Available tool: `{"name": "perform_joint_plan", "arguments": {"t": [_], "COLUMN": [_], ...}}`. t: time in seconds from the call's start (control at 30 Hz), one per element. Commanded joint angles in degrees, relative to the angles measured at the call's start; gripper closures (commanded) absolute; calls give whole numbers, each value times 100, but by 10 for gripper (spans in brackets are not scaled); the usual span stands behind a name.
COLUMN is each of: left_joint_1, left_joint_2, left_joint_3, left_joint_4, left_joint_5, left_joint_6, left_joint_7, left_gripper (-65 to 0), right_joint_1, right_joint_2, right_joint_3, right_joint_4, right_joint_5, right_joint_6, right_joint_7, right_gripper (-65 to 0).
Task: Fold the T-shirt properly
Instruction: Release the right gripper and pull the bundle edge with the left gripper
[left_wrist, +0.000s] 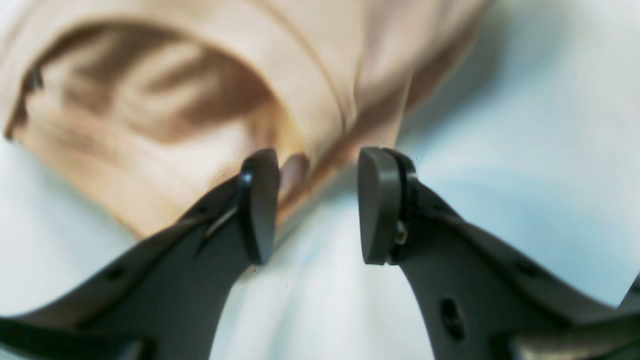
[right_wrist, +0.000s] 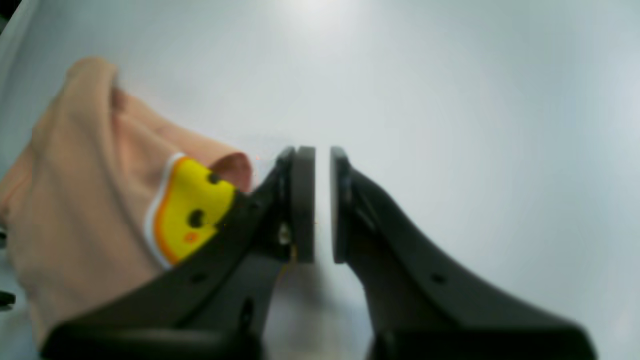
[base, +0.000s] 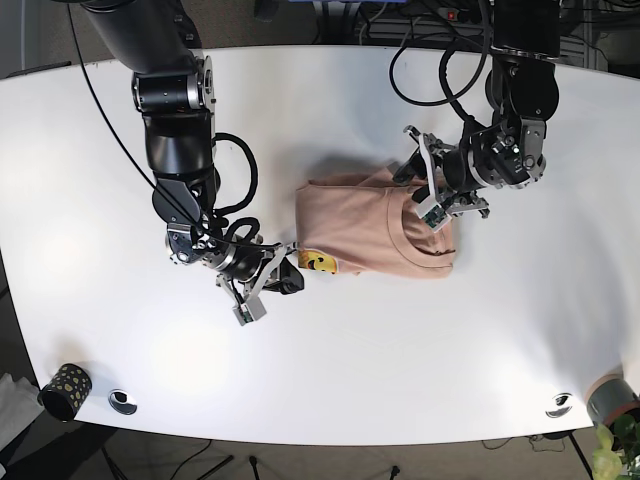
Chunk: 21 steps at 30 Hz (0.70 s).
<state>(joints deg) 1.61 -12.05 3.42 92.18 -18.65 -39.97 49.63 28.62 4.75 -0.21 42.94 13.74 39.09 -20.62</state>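
1. The left claw (left_wrist: 317, 205) stands with its jaws partly apart and nothing between them, just at the near edge of the T-shirt (left_wrist: 200, 100), whose peach cloth fills the upper left of the left wrist frame.
2. In the base view this left claw (base: 432, 195) sits right of centre, over the shirt's collar end.
3. The right claw (right_wrist: 322, 205) has its jaws narrowed to a thin gap, with only the white surface (right_wrist: 450, 100) visible through it; it grips nothing.
4. In the base view the right claw (base: 283, 272) lies left of centre, just beside the shirt's lower left corner.
5. The T-shirt (base: 370, 232) lies bunched and partly folded in the middle of the surface (base: 320, 380).
6. A yellow smiley print (right_wrist: 192, 212) shows at the shirt's corner, next to the right claw's left jaw.
7. A small dark cup (base: 64, 388) stands at the lower left edge of the base frame, well apart from the shirt.
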Motion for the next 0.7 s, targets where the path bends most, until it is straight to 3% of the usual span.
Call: {"name": "perform_joint_plan", "arguments": {"t": [0.0, 0.2, 0.47, 0.67], "left_joint_1": [-104, -191, -1106, -1624], "left_joint_2": [-100, -100, -241, -258], "left_joint_3": [-39, -470, -505, -505], "left_joint_4": [-97, -590, -1943, -2532], "left_joint_5": [-73, -73, -73, -73], "left_joint_6": [-3, -3, -3, -3], "left_joint_7": [-264, -492, -510, -598], "left_gripper": [-237, -237, -237, -237], "right_joint_1": [175, -1, -256, -932], "right_joint_2": [-31, -31, -5, -14], "right_joint_3": [8, -1, -1, -10], "right_joint_4": [10, 10, 62, 1117], "right_joint_5": [116, 116, 116, 116], "right_joint_6": [91, 91, 91, 91], "right_joint_7": [229, 229, 220, -184], "right_gripper": [-44, -44, -44, -44]}}
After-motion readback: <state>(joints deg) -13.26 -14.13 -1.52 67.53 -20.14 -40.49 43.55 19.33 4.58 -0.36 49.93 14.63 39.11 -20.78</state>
